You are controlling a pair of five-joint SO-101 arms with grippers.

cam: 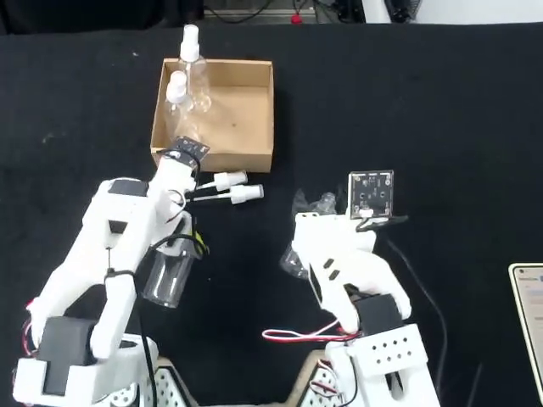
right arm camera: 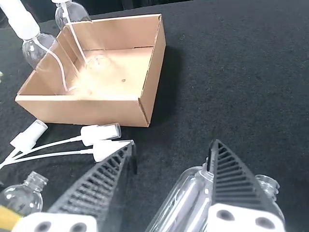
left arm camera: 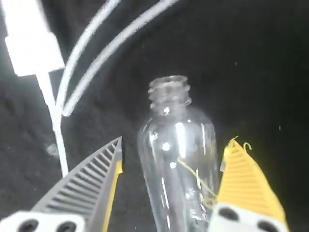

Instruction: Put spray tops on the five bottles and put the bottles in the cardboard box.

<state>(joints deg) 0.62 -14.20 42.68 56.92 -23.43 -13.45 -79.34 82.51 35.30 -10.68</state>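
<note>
A cardboard box [cam: 229,119] stands at the back left, with two capped bottles [cam: 193,64] upright in its left end. Loose spray tops [cam: 231,180] with long tubes lie just in front of the box. My left gripper [left arm camera: 176,141] is open and straddles an uncapped clear bottle [left arm camera: 176,145] lying on the cloth [cam: 170,275], its neck towards the spray tops [left arm camera: 31,43]. My right gripper [right arm camera: 173,145] is open over another uncapped bottle [right arm camera: 186,203] lying beside its one finger. A further bottle [right arm camera: 268,186] lies behind that finger. The box [right arm camera: 145,92] sits ahead of it.
The table is covered in black cloth. A flat white-edged device [cam: 528,305] lies at the right edge. Cables run along the far edge. The two arm bases stand close together at the front. The right half of the box floor is bare.
</note>
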